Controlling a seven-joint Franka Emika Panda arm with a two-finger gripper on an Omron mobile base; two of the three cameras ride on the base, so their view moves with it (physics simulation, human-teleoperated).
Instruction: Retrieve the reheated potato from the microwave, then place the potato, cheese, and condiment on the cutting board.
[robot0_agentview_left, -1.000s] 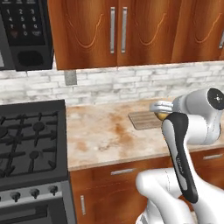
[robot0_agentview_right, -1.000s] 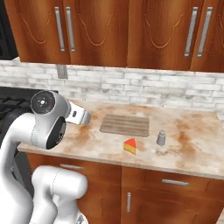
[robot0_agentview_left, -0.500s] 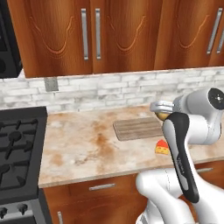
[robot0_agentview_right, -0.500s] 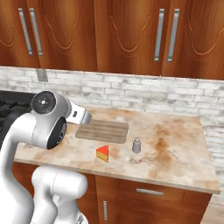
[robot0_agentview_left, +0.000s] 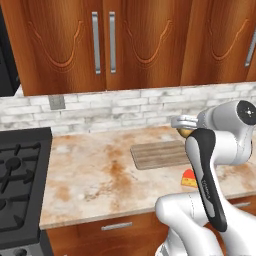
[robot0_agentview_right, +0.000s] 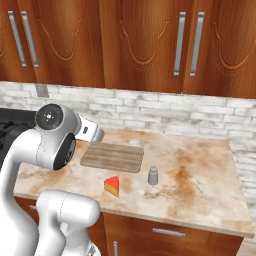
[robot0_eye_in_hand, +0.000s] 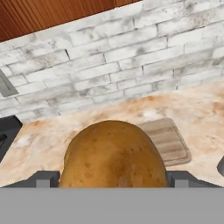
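End effector (robot0_eye_in_hand: 113, 177) jaws stand wide, clamped on the potato (robot0_eye_in_hand: 113, 155), which hides our fingertips. Beyond it, the cutting board (robot0_eye_in_hand: 166, 140) lies partly hidden; our arm cuts off the cheese (robot0_agentview_left: 189, 178) beside that board.

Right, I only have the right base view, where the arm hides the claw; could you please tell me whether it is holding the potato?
Observer: Yes. In the hand view the potato sits in the claw, with a finger against each side.
Operator: Thank you. Is the board's end beside the arm free? The arm doesn't cover that edge for me.
Observer: In the left base view that end of the cutting board is bare wood, with nothing on it.
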